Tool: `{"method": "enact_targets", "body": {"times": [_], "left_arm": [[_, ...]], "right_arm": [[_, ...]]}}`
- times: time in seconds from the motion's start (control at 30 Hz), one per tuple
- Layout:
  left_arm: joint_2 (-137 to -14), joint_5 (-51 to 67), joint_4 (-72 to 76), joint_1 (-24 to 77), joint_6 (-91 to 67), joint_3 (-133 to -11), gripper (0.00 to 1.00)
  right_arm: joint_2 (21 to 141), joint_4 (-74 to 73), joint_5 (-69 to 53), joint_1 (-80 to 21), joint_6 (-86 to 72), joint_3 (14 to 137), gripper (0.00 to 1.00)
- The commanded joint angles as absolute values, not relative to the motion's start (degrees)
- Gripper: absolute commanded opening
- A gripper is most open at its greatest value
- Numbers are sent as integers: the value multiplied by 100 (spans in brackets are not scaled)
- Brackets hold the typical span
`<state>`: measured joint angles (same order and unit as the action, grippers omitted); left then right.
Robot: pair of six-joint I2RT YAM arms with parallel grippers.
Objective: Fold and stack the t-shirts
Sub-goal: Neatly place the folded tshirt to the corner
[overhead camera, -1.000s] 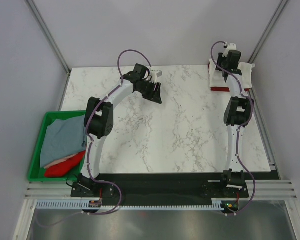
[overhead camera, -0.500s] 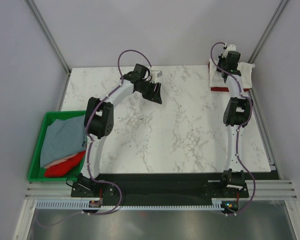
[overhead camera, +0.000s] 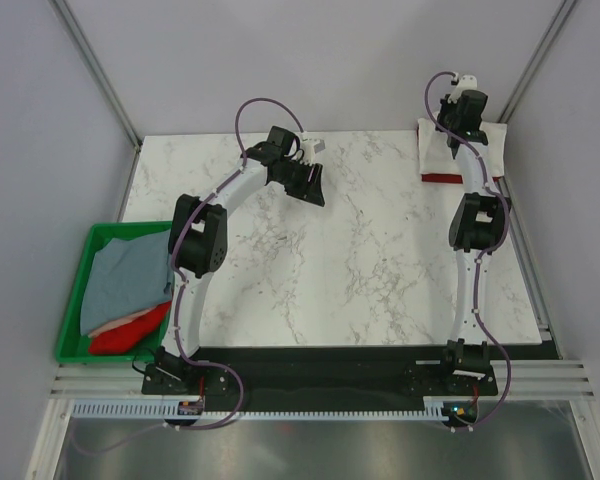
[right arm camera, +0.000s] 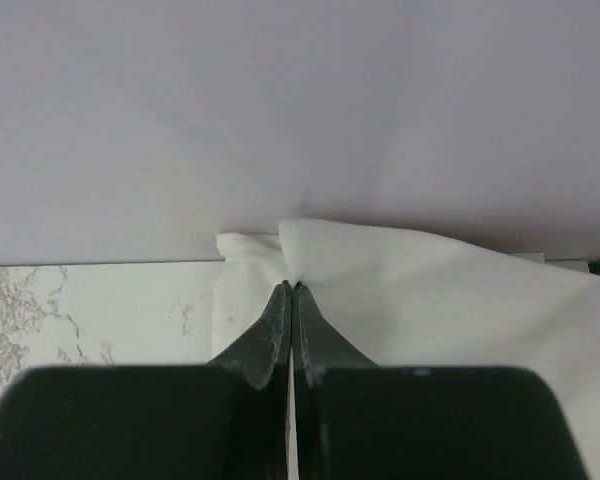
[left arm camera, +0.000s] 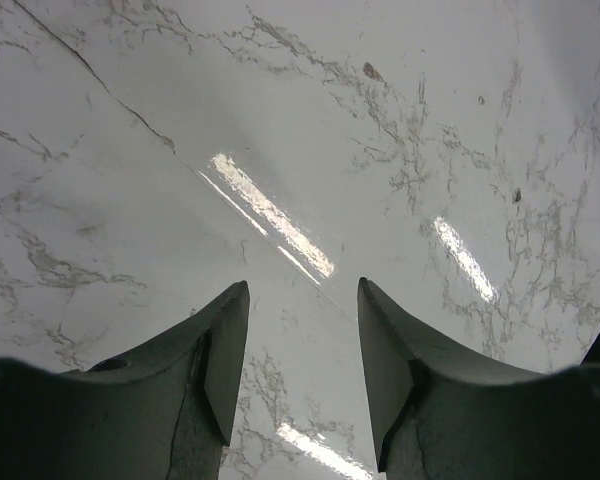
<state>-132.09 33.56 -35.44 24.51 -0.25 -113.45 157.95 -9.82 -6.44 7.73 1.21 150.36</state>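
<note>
Two states: my right end effector (right arm camera: 293,289) pinches the white shirt (right arm camera: 430,300) to straighten it; left end effector (left arm camera: 302,300) waits open.

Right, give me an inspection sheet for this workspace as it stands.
Surface: glossy white marble-patterned table.
Job's things: white shirt on a dark red shirt at the far right corner; grey-blue shirt and bright red shirt in the green crate.
Clutter: the green crate, beside the table's left edge.
Grippers: left gripper open above bare table; right gripper shut, apparently pinching the white shirt.
Cables: purple cable looped over each arm.
Surroundings: plain pale walls.
</note>
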Motion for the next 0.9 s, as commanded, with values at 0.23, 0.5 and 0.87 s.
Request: {"method": "enact_targets", "body": {"times": [0.23, 0.5, 0.87], "left_arm": [[-13289, 3507, -3366, 2479, -150, -11566, 55], [-13298, 3489, -3366, 2479, -149, -11566, 55], [-13324, 3454, -3375, 2479, -141, -11602, 55]], "right_arm": [[15469, -765, -1063, 624, 26, 15179, 0], [15521, -773, -1143, 580, 17, 15161, 0], [15565, -826, -1309, 536, 70, 15108, 0]]}}
